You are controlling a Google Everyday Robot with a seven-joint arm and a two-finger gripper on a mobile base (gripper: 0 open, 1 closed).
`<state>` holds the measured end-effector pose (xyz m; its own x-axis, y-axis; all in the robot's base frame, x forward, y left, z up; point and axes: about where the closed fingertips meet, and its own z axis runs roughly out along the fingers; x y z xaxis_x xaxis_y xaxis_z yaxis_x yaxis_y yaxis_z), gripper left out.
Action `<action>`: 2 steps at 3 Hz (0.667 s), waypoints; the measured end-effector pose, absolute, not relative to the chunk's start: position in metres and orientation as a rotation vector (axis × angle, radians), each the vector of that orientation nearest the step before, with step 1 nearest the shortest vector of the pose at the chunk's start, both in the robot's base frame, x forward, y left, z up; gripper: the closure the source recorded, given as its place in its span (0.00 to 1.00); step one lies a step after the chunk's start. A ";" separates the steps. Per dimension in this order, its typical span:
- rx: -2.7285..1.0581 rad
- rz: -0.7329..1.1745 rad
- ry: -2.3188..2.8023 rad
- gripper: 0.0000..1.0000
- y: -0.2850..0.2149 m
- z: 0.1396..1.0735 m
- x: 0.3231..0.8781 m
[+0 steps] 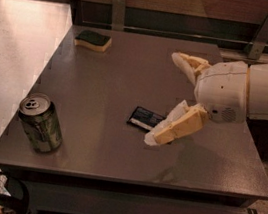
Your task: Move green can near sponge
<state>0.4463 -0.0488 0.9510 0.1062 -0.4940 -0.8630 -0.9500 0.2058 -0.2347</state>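
The green can (41,122) stands upright near the front left corner of the dark table (112,85). The sponge (93,40), dark green on top with a yellow body, lies at the far left of the table. My gripper (168,99) hangs over the right half of the table, far from the can. Its two cream fingers (177,127) are spread wide apart with nothing between them.
A flat dark snack packet (145,118) lies mid-table, just left of my lower finger. A wall with metal brackets (261,33) runs behind the table. The floor drops away on the left side.
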 end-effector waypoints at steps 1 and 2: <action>-1.414 0.652 1.488 0.00 -0.025 0.938 0.445; -1.403 0.747 1.423 0.00 0.005 0.920 0.441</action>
